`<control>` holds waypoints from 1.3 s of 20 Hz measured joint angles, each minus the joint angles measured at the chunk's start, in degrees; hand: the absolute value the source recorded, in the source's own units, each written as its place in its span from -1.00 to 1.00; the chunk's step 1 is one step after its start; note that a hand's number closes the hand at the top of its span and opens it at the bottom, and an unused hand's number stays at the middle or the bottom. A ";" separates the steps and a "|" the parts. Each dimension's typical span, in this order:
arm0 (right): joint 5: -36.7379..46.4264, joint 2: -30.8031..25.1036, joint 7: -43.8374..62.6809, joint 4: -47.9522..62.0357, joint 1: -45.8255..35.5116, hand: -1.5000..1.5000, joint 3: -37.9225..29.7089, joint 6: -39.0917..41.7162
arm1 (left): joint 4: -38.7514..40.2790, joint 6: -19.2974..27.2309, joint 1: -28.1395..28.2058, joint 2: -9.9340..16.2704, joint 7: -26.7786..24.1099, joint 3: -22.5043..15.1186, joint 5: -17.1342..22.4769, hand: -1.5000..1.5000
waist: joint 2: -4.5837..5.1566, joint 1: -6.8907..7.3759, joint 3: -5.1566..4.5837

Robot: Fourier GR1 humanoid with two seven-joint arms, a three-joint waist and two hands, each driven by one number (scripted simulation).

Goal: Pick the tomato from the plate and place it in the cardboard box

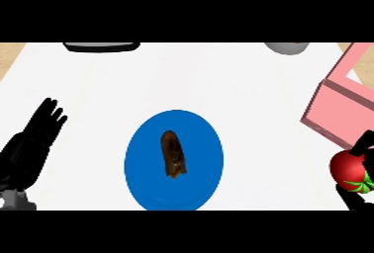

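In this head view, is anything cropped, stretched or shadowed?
Head view: plate looks taller than wide; box and right hand with tomato cut by the right edge; lighting flat, no clear shadows on the counter.

I am standing at a kitchen counter, its white top spreading out ahead of my hands with a strip of pale wood showing at the far corners. Between my hands lies a blue plate with a brown piece of food on it. Far ahead of my left hand sits a dark, flat-edged kitchen item, cut off by the view, and far ahead of my right side a grey rounded vessel.
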 measured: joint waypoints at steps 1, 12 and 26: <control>-0.61 0.26 1.26 -0.05 -1.33 1.00 -1.92 0.88 | 0.16 0.08 -0.25 -0.06 -0.13 -0.06 -0.19 0.00 | 0.01 0.03 0.00; -11.37 -4.71 4.02 6.99 -13.27 1.00 -21.03 8.71 | 1.49 -0.78 -1.64 -0.27 0.02 0.08 -0.22 0.00 | 0.23 0.90 0.04; -1.36 -7.16 -18.16 35.35 -16.34 1.00 -18.42 -5.53 | 0.50 -1.56 -1.73 -0.50 0.76 0.23 -0.42 0.00 | 0.42 1.60 0.11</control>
